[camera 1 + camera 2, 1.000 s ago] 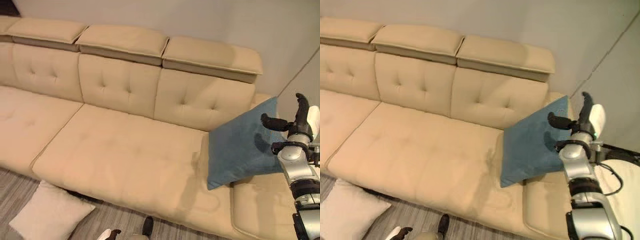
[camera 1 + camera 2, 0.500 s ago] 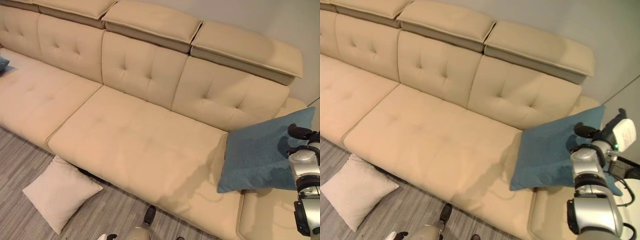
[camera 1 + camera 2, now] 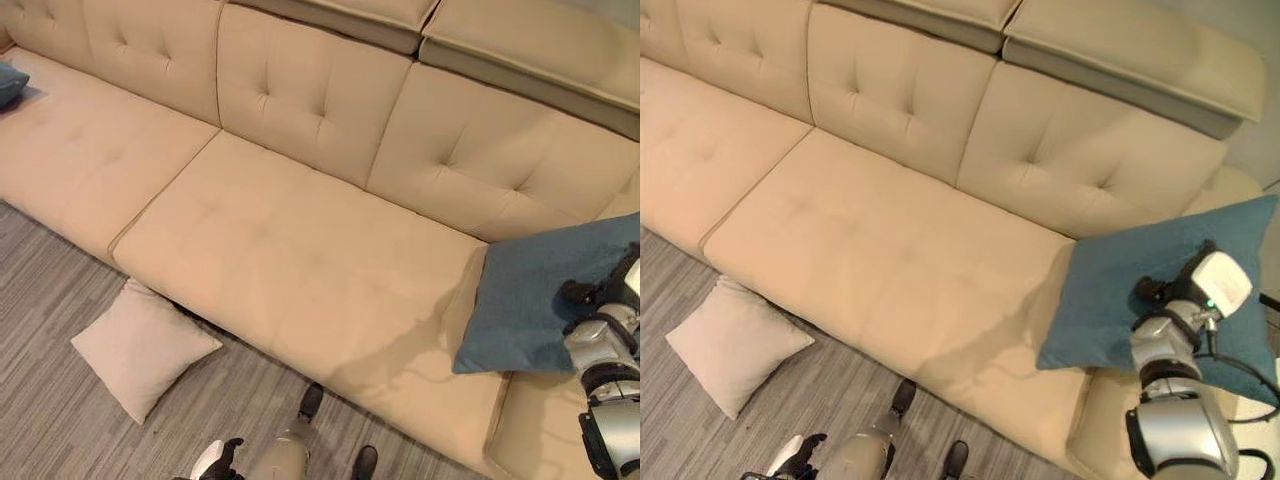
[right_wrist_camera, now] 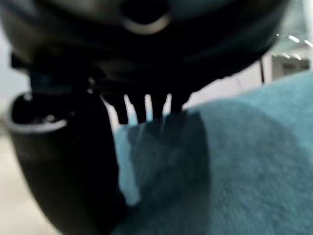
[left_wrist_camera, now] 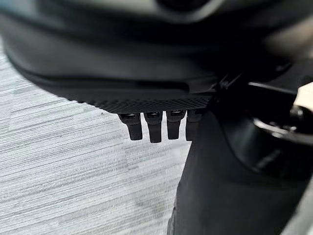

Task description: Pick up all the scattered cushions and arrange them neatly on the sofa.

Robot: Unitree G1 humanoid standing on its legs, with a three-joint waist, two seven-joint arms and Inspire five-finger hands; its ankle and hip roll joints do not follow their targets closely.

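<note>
Your right robot hand (image 3: 1180, 290), fingers straight, is moving down just in front of the blue cushion (image 3: 1110, 290); move roughly and this leaning cushion may topple off the sofa (image 3: 900, 240).

Right hand (image 3: 1180, 290) raised, fingers straight; left hand (image 3: 215, 462) low, relaxed.

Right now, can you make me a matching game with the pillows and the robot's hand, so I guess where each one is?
Things:
1. blue cushion
2. cream cushion
3. right hand
4. left hand

Places:
A. on the grey striped floor in front of the sofa
B. propped at the sofa's right end
C. low down, above the floor
D. just in front of the blue cushion

Pairs: 1-B, 2-A, 3-D, 4-C
</note>
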